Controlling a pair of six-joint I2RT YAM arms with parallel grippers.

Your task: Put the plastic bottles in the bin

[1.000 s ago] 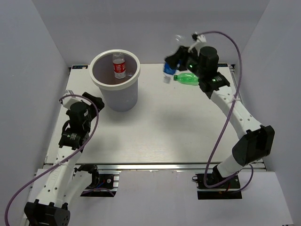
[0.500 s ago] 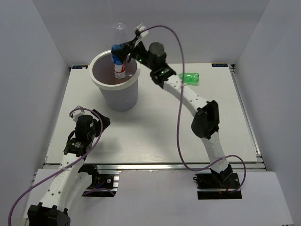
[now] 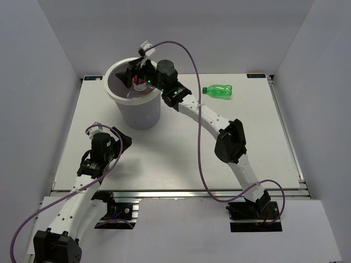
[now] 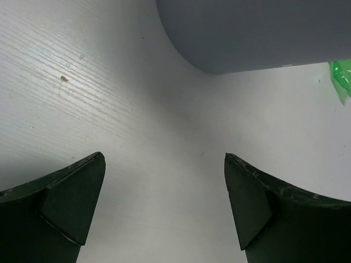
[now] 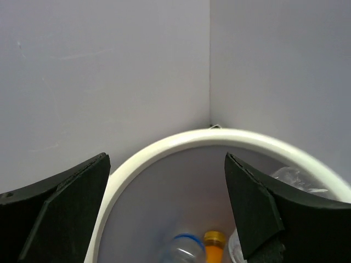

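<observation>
The right gripper point(image 3: 133, 78) hangs over the bin point(image 3: 118, 97), fingers wide and empty; a blue-capped bottle point(image 5: 176, 249) lies inside below; the green bottle point(image 3: 218, 91), bright and translucent, lies on the table point(image 3: 181, 148) at its 3 o'clock, long axis 9-to-3, cap toward 9; the left gripper point(image 4: 164, 170), also wide and empty, sits farther off.

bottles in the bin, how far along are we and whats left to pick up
Done: the right wrist view shows a blue-capped bottle, an orange-capped bottle and a clear bottle inside the bin; the full count is hidden. In hand: nothing. The right pincer hangs open over the bin, and the left pincer is open above the table. Left: the green bottle lies on the table.
</observation>
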